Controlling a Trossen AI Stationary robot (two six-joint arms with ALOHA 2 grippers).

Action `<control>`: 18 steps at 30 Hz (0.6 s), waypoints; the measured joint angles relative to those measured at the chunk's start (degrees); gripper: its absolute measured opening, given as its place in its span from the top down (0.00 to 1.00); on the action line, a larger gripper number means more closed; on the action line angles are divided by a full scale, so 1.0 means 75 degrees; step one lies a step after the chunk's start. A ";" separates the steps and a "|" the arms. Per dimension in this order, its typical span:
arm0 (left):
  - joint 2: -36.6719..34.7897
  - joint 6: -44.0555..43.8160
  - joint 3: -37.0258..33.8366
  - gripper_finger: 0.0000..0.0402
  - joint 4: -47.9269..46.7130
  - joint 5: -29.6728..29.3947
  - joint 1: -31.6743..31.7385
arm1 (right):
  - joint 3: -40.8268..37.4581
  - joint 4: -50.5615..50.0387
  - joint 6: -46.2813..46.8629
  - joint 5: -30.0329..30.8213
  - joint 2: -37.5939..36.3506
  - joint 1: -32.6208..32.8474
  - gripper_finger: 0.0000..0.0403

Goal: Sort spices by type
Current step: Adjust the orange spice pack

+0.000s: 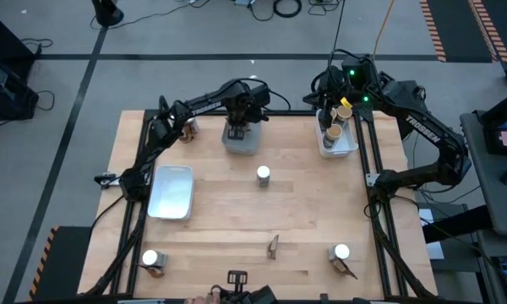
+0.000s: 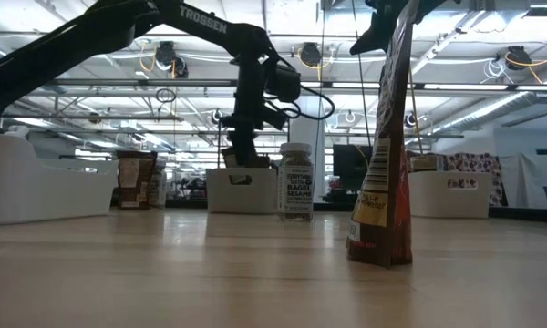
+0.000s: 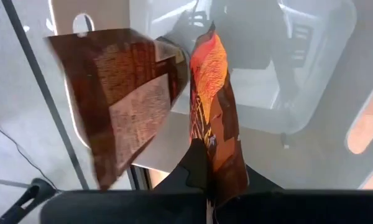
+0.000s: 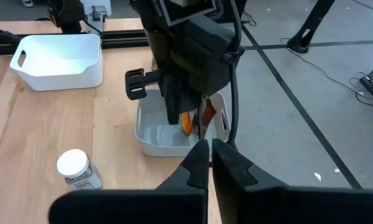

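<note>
Left gripper (image 4: 185,121) clamped on orange packet (image 3: 212,112) above middle tray (image 4: 150,138) | right gripper (image 4: 210,163) closed, empty | risk: packet snags rim, lands outside.

My left jaws pinch an orange-and-brown packet (image 3: 212,118) upright over a white tray; another packet (image 3: 121,99) leans beside it. A white-capped jar (image 1: 264,176) stands mid-surface. Tan-topped tubs (image 1: 337,123) fill the far right tray.
</note>
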 joint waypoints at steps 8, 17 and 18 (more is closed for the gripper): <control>-0.0002 0.0547 -0.0003 1.00 -0.0248 0.0021 -0.0002 | 0.0000 -0.0185 0.0009 0.0000 0.0000 0.0000 1.00; -0.0002 0.0793 -0.0003 0.97 -0.0272 0.0294 -0.0005 | 0.0000 -0.0279 0.0017 0.0000 0.0000 0.0000 1.00; -0.0002 0.0791 -0.0003 0.96 -0.0266 0.0301 -0.0005 | 0.0000 -0.0281 0.0015 -0.0003 0.0000 0.0000 1.00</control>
